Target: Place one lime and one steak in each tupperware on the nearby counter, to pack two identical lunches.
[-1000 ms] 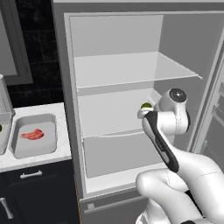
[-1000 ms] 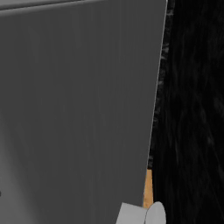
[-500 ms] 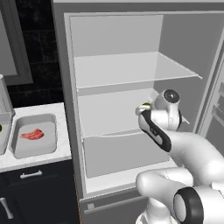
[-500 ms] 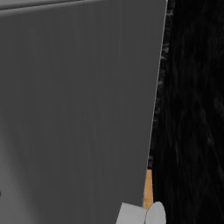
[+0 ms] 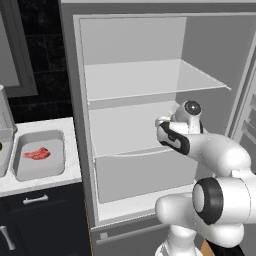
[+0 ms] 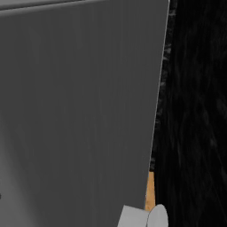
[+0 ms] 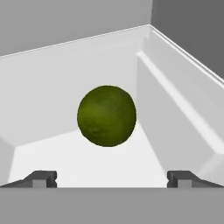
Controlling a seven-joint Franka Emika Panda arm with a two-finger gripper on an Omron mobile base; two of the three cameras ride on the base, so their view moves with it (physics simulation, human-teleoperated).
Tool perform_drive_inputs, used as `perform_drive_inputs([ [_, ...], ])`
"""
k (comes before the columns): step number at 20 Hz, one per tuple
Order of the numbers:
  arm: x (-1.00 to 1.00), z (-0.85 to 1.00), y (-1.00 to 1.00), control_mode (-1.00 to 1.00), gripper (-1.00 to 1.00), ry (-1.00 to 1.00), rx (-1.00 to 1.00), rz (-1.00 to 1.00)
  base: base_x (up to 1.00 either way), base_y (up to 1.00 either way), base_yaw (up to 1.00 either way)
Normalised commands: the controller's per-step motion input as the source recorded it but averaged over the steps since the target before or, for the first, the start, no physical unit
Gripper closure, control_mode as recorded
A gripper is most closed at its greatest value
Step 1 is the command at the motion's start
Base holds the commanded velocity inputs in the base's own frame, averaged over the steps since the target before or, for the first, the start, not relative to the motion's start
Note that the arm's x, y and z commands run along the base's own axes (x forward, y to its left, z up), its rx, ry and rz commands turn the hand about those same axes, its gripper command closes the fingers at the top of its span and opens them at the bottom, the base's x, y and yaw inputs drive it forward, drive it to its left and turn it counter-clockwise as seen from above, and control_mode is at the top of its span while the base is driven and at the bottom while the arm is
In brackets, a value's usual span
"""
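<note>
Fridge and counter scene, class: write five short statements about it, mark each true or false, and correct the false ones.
1. The lime sits on a white fridge shelf. True.
2. The gripper is shut on the lime. False: its jaws stand wide open, with the lime ahead of the fingertips and not touched.
3. A steak lies in a tupperware on the counter. True.
4. The fridge door is closed. False: the fridge stands open and its shelves show.
5. The steak's tupperware also holds a lime. False: the steak lies there alone.
</note>
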Motion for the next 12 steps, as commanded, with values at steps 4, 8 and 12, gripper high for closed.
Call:
perform_drive_inputs([
  [4,0.39,-0.18,-0.06,-1.00,-1.00,-0.04,0.00,-0.02,0.00,0.00,0.00],
  [8,0.36,-0.24,-0.02,-1.00,-1.00,-0.04,0.00,-0.01,0.00,0.00,0.00],
  [12,0.34,-0.23,0.00,-1.00,-1.00,-0.04,0.00,-0.02,0.00,0.00,0.00],
])
